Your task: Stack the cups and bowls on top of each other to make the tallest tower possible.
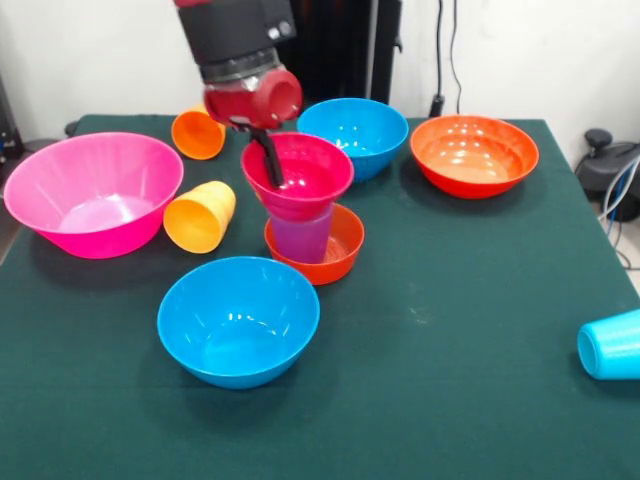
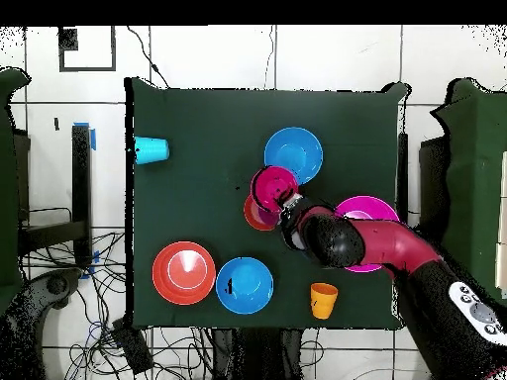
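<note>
My fingers [image 1: 272, 165] clench the small magenta bowl's [image 1: 300, 172] rim atop the purple cup [image 1: 302, 235]; releasing off-centre could tip it.

A dark green cloth-covered table [image 1: 480, 330] fills most of the front view. Behind it is a plain white wall [image 1: 90, 50] with thin black cables [image 1: 440, 50] hanging down on it. At the right edge, beside the table, there is a grey and black object with cables [image 1: 607, 165]; what it is, I cannot tell.

In the overhead view the table stands on a white tiled floor [image 2: 327, 59]. Many tangled black wires [image 2: 178, 346] lie on the floor along one side of the table.
</note>
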`<act>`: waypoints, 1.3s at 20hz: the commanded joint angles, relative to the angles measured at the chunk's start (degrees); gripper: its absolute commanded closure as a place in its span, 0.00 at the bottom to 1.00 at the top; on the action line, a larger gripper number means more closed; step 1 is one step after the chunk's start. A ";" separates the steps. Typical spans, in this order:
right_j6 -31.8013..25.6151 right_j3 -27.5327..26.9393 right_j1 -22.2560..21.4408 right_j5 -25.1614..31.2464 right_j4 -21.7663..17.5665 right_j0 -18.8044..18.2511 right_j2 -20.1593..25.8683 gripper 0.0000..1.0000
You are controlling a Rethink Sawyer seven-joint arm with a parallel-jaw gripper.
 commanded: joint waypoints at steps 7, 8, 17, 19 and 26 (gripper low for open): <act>-1.90 8.08 -4.17 1.59 4.32 -2.56 7.07 1.00; -1.36 8.85 -4.27 1.59 4.55 -2.45 6.87 1.00; 1.02 12.61 -2.17 1.43 4.32 -1.06 2.26 1.00; 2.13 13.25 -1.87 -0.74 3.31 -0.25 0.90 1.00; 1.51 10.75 -0.74 -1.63 1.44 2.09 -2.83 1.00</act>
